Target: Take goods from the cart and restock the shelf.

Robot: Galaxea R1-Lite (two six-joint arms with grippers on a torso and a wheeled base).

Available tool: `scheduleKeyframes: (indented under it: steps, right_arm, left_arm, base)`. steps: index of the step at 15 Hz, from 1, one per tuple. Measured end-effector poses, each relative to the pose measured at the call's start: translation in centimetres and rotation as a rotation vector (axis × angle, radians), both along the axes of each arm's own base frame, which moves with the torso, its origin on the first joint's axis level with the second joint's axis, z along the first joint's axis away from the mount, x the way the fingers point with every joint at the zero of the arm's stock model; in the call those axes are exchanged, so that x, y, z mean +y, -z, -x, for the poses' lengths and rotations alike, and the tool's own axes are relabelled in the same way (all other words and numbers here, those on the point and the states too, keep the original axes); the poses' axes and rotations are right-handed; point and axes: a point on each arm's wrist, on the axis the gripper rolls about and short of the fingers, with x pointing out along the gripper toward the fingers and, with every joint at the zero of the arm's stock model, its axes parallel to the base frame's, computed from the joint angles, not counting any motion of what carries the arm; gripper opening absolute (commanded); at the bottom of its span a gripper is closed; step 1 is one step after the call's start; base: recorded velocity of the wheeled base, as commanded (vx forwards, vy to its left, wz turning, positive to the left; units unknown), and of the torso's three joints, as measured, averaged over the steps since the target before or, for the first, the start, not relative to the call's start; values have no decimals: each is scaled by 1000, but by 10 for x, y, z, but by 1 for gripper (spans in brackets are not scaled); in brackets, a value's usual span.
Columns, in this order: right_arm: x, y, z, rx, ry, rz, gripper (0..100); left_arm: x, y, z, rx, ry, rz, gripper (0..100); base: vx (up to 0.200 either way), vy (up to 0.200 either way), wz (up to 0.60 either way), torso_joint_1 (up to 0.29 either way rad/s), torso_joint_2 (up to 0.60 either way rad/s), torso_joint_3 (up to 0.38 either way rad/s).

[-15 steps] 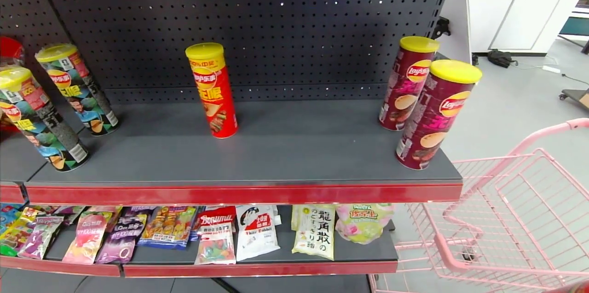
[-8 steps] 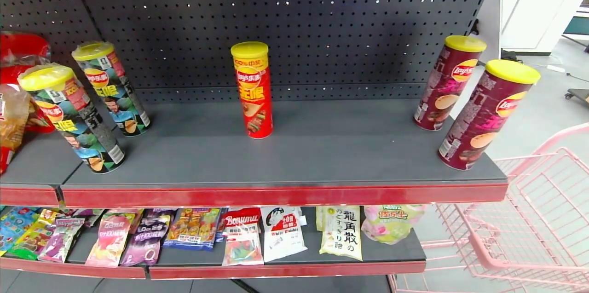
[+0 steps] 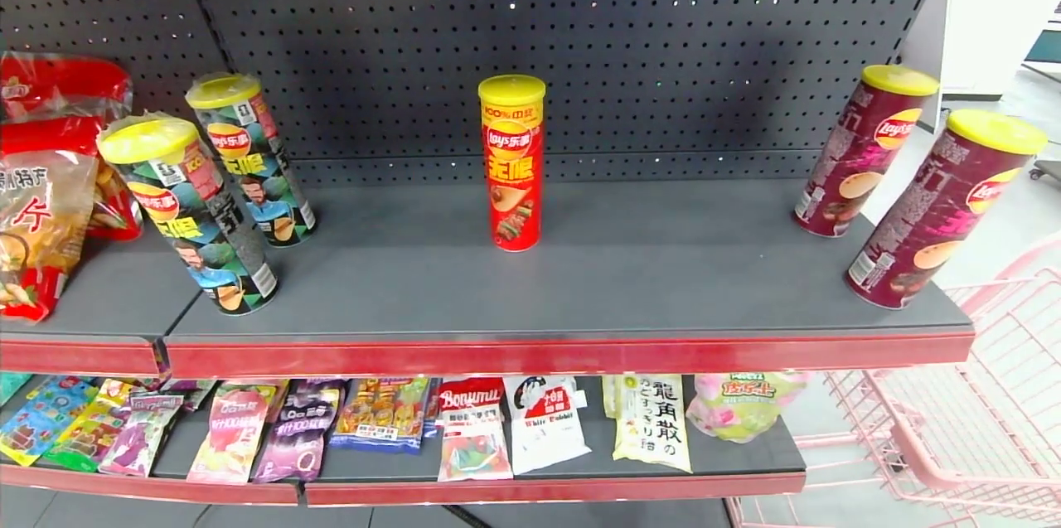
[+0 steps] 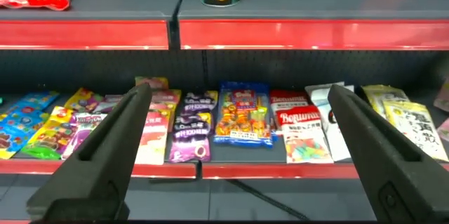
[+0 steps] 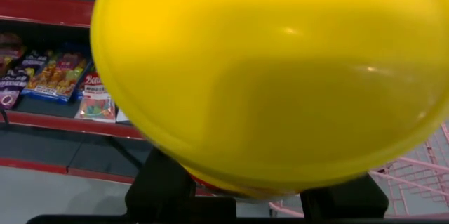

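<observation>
A yellow-lidded chip can [image 5: 266, 69] is pinched by the right end effector [image 5: 249, 197]; the left end effector [image 4: 240, 92] is spread. The red can [image 3: 512, 163] could be toppled if crowded.

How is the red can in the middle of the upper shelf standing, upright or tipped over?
Upright. The red can rests on its base on the upper shelf, with its yellow lid on top.
</observation>
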Motion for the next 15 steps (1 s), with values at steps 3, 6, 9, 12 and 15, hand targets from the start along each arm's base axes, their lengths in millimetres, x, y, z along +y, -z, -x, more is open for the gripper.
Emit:
scheduleKeyframes:
  steps: [3, 6, 9, 12, 15]
  right_arm:
    - [0, 1, 0, 3, 0, 0, 0]
    - [0, 3, -1, 8, -1, 1, 0]
    - [0, 3, -1, 9, -4, 1, 0]
    - [0, 3, -1, 11, -8, 2, 0]
    - [0, 4, -1, 12, -53, 0, 0]
  left_arm:
    - [0, 0, 0, 0, 1, 0, 100]
    - [0, 0, 0, 0, 1, 0, 100]
    - [0, 0, 0, 0, 0, 0, 100]
    - [0, 0, 0, 0, 0, 0, 100]
    - [0, 0, 0, 5, 10, -8, 100]
  base:
    - [200, 0, 0, -9, 1, 1]
    - [200, 0, 0, 7, 6, 1]
    - [0, 0, 0, 0, 0, 0]
    - [0, 0, 0, 0, 0, 0]
    - [0, 0, 0, 0, 0, 0]
